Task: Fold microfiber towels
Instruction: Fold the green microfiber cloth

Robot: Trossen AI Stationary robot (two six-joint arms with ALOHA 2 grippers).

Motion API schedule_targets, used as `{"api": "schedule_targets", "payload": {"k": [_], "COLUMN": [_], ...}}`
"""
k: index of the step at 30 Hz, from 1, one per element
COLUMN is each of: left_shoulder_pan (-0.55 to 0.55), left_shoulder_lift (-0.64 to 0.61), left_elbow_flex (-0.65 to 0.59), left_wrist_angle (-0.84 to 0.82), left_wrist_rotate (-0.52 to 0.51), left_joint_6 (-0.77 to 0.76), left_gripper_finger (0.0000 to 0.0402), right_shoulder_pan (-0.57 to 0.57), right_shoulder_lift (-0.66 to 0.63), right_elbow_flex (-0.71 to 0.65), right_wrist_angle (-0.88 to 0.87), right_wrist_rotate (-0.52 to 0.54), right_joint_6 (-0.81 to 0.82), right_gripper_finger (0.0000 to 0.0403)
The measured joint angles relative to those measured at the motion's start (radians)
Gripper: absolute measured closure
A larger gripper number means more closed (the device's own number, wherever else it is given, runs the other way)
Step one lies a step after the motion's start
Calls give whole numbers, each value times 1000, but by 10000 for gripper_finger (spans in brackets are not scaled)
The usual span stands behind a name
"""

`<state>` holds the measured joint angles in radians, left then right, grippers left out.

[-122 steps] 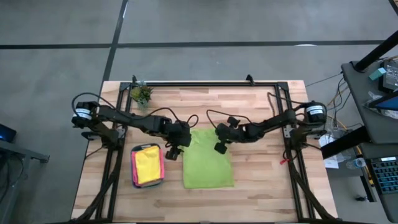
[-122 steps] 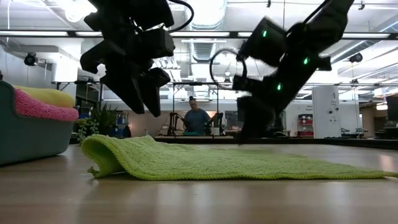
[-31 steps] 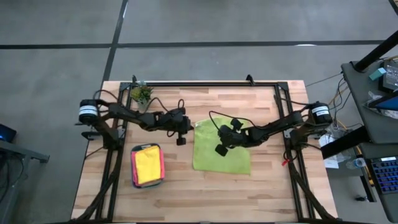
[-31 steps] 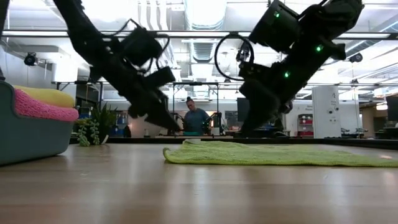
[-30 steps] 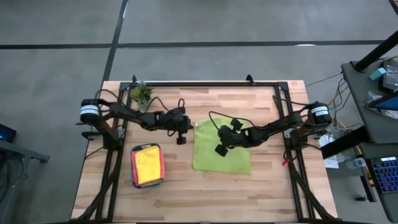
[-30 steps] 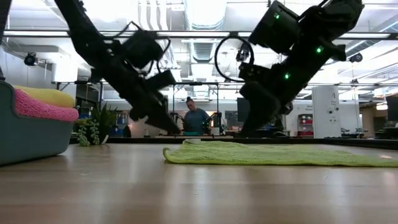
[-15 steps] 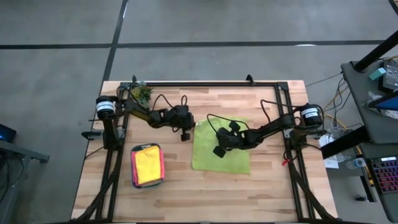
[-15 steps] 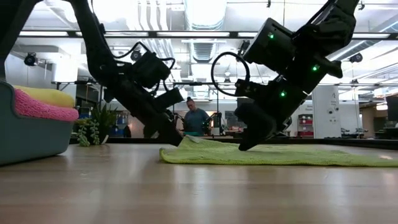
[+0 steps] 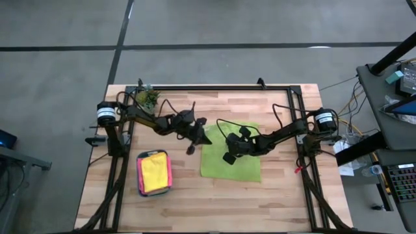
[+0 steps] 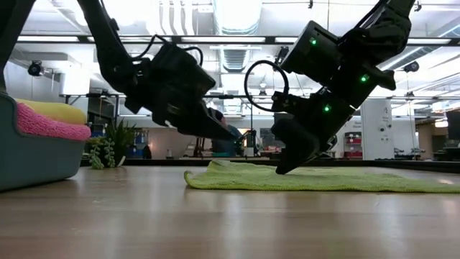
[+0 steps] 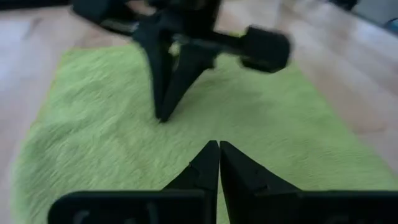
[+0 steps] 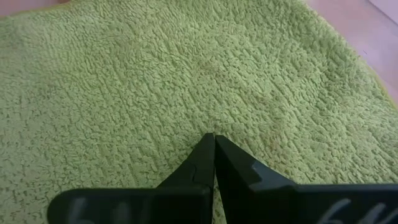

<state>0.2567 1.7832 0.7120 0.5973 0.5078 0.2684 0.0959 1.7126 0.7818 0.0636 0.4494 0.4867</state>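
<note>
The lime green towel (image 9: 231,153) lies flat on the wooden table (image 9: 279,201), right of centre, and both of your grippers are at it with nothing in them. Your right gripper (image 9: 227,156) has its two fingers pressed together to a point, and that point rests on the pile near the towel's left half; in its own wrist view the closed tips (image 12: 214,142) sit straight on the green loops. Your left gripper (image 9: 205,139) is also closed tight, fingers meeting in a thin line, and it hangs tilted just above the towel's upper left corner; in the low view it is clear of the cloth. From its wrist view you look past the joined tips (image 11: 217,151) at the right gripper standing on the towel ahead.

Farther out, your left arm reaches in from its post at the table's left edge, the right arm from the right edge. The teal tray (image 9: 154,190) sits near the front left, well apart from the green towel, with a yellow towel (image 9: 153,172) on top and a pink towel (image 10: 50,122) showing at its rim. A small potted plant (image 9: 147,97) stands at the back left corner.
</note>
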Motion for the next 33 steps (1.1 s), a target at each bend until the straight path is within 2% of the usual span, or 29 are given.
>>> {"api": "schedule_targets", "payload": {"k": [4,10,13,16,18,20,23,25,28,33], "left_shoulder_pan": [-1,4,17,23,22,15,8,7,13,24], "left_shoulder_lift": [0,6,33,60,78,99,100,85,43,-6], "left_elbow_flex": [0,0,0,0,0,0,2,0,-2,-1], "left_wrist_angle": [-6,-14,-21,-22,-36,-31,-73,-103,-129,-123], "left_wrist_rotate": [-68,-343,-412,-408,-363,-289,-104,-74,-104,-377], "left_joint_6": [0,13,25,1,-20,-47,-49,-52,-46,-20], "left_gripper_finger": [401,401,401,401,401,401,401,401,401,401], "right_shoulder_pan": [0,2,4,4,4,4,5,4,5,5], "right_shoulder_lift": [0,0,0,-1,-1,-1,-1,-1,-1,-1], "right_elbow_flex": [0,0,0,0,0,0,0,0,0,0], "right_wrist_angle": [1,0,0,3,3,4,3,4,4,4], "right_wrist_rotate": [-1,-2,-9,-30,-32,-32,-33,-34,-35,-35], "right_joint_6": [1,2,-5,-11,-12,-12,-13,-12,-13,-15], "right_gripper_finger": [394,394,394,394,394,394,394,394,394,394]}}
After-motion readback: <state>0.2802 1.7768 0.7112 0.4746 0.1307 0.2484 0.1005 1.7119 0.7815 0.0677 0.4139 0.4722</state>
